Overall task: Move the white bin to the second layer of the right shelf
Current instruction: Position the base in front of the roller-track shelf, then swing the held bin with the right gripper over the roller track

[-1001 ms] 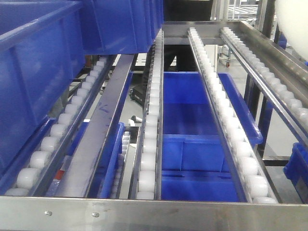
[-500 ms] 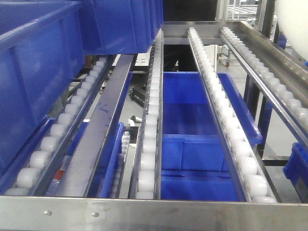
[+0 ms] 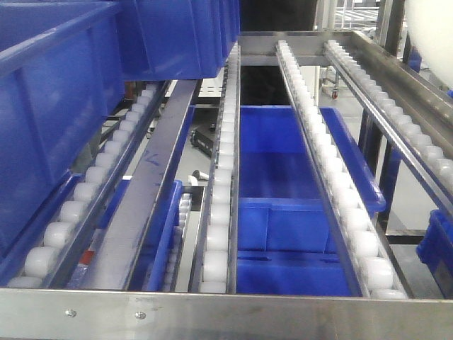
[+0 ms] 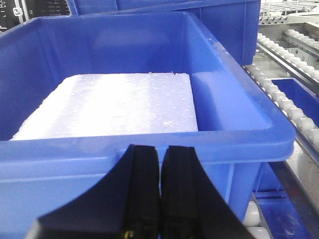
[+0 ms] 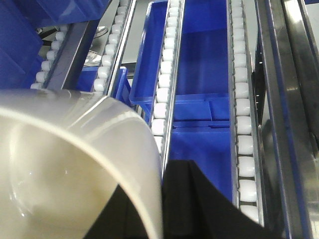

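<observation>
1. Your right gripper (image 5: 155, 201) is clamping the wall of the white bin (image 5: 75, 164), holding it over the roller lanes of the right shelf second layer (image 5: 242, 124)
2. Your left gripper (image 4: 160, 167) is resting fully closed, empty, facing a blue crate (image 4: 234, 104)

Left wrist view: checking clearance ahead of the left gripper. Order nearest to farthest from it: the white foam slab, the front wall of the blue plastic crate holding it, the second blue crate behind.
1. The front wall of the blue plastic crate, just ahead of the left gripper.
2. The white foam slab, inside that crate.
3. The second blue crate, behind it, at top.
</observation>
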Controlling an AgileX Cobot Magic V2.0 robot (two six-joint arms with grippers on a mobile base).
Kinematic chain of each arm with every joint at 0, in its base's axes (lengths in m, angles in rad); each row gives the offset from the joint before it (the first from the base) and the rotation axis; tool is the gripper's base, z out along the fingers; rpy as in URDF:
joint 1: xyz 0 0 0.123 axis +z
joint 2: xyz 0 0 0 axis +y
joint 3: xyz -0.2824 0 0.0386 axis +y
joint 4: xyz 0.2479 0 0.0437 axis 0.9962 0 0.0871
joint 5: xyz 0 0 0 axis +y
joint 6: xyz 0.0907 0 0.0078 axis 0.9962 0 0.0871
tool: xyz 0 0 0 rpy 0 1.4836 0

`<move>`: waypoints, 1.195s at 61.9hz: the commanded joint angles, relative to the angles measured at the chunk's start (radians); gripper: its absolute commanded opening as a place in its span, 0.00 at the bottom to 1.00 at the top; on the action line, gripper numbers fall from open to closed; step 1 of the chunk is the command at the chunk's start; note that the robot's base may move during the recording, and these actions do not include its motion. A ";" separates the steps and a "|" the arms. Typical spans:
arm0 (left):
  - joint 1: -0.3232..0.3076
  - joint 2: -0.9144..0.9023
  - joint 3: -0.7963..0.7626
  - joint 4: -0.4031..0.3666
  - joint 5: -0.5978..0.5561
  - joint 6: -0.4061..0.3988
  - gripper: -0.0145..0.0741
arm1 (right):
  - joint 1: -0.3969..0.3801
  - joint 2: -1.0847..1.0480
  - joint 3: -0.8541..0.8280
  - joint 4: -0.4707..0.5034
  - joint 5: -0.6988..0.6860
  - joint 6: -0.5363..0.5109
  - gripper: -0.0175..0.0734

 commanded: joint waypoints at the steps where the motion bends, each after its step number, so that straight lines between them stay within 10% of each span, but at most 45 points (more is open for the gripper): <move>1: -0.003 -0.014 0.037 -0.006 -0.085 -0.003 0.26 | -0.004 0.009 -0.033 0.011 -0.095 -0.003 0.25; 74: -0.003 -0.014 0.037 -0.006 -0.085 -0.003 0.26 | 0.131 0.983 -0.496 0.087 -0.191 -0.003 0.25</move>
